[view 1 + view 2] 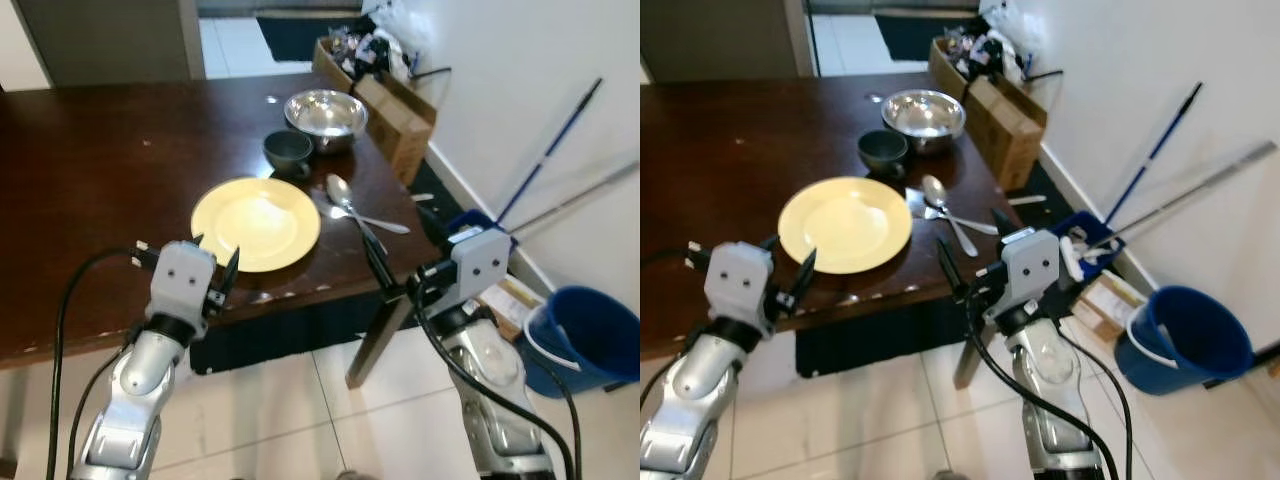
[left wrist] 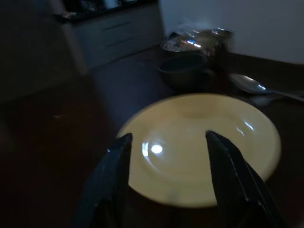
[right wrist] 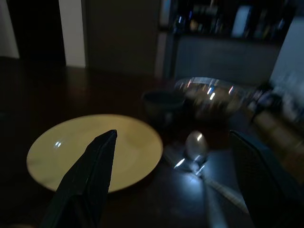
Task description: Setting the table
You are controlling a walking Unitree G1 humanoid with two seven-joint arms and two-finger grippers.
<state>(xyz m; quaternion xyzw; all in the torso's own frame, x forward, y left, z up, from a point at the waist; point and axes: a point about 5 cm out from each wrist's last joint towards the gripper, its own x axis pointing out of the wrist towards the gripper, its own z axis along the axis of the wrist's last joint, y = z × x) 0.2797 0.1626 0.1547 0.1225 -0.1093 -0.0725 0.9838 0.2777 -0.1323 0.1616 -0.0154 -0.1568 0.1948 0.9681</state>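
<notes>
The round yellow ceramic plate point(image 1: 257, 222) lies empty near the dark wooden table point(image 1: 90, 190)'s near edge; it looks stiff, glossy and breakable, best pinched at its near rim. The left gripper point(image 1: 213, 268) hovers just before it, fingers spread; the right gripper point(image 1: 970, 250) is also spread. Farther off, the dark cup point(image 1: 288, 150) and steel bowl point(image 1: 326, 115) look empty, and a metal spoon and what looks like a fork lie right of the plate

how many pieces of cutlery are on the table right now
2: a spoon just right of the yellow plate, and a second piece, maybe a fork, crossing under its handle. Its head is too blurred to tell.
</notes>
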